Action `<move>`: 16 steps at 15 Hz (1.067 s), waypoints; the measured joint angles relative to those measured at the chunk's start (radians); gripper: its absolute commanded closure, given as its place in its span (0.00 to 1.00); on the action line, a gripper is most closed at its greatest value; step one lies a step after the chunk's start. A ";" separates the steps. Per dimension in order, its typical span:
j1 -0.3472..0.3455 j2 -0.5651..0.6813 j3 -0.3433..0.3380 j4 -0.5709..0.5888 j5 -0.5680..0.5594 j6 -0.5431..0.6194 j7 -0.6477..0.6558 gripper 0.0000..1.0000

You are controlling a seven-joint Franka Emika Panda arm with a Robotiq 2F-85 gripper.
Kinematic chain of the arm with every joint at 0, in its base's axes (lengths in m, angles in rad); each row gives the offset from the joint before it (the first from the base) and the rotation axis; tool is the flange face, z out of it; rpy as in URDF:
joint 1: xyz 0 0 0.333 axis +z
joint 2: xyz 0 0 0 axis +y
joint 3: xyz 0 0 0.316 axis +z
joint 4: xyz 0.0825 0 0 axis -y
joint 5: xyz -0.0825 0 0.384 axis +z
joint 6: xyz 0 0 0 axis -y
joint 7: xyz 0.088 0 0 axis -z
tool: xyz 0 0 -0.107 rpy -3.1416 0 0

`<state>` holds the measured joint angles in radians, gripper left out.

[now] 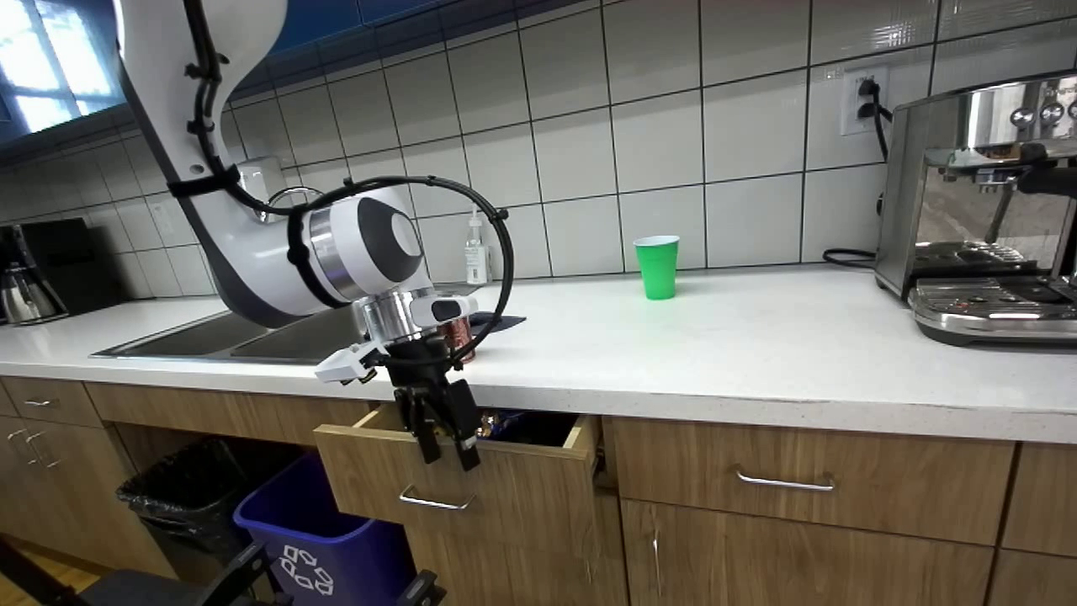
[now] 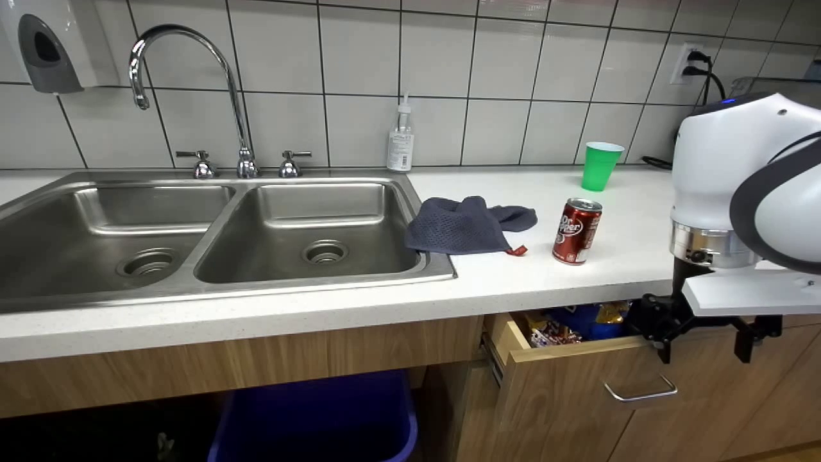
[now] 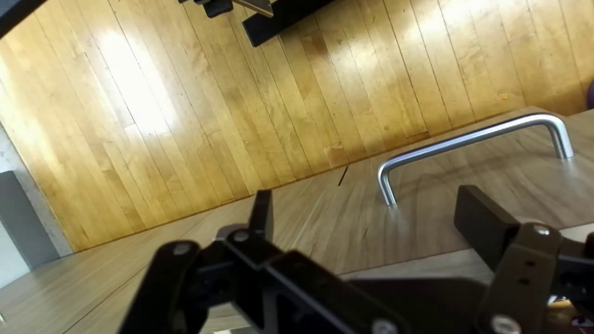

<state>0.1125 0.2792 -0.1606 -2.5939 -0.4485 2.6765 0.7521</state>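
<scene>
a white robot arm (image 1: 261,261) reaches down to a wood-grain drawer (image 2: 558,394) that stands partly pulled out below a white countertop (image 2: 500,282). its black robotiq gripper (image 2: 703,350) is spread wide, fingers (image 3: 485,227) pointing down, with nothing held between them; it hangs at the drawer's top front edge, and whether it touches the wood cannot be told. with the gripper as the center of a clock face in this exterior view, the drawer's silver bar handle (image 2: 648,396) is near, at eight o'clock, apart from the fingers. in the wrist view the handle sits at two o'clock. blue and gold snack bags (image 2: 604,330) inside the drawer are between nine and ten. on the counter, an upright dr pepper can (image 2: 576,234) is between ten and eleven, a green plastic cup (image 2: 601,170) at eleven, and a crumpled dark gray cloth (image 2: 457,228) at ten, overlapping the rim of a double-basin steel sink (image 2: 218,234). by the same clock in an exterior view, an espresso machine (image 1: 968,210) is at two and a blue recycling bin (image 1: 353,560) at eight.
</scene>
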 measured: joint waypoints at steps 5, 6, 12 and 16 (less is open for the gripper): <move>0.004 0.015 -0.009 0.023 0.004 -0.001 0.000 0.00; 0.004 0.018 -0.010 0.027 0.005 -0.001 0.000 0.00; 0.008 0.035 -0.021 0.052 0.009 -0.002 0.000 0.00; 0.008 0.048 -0.033 0.069 0.013 -0.003 0.000 0.00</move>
<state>0.1206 0.3277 -0.1937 -2.5245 -0.4353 2.6731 0.7521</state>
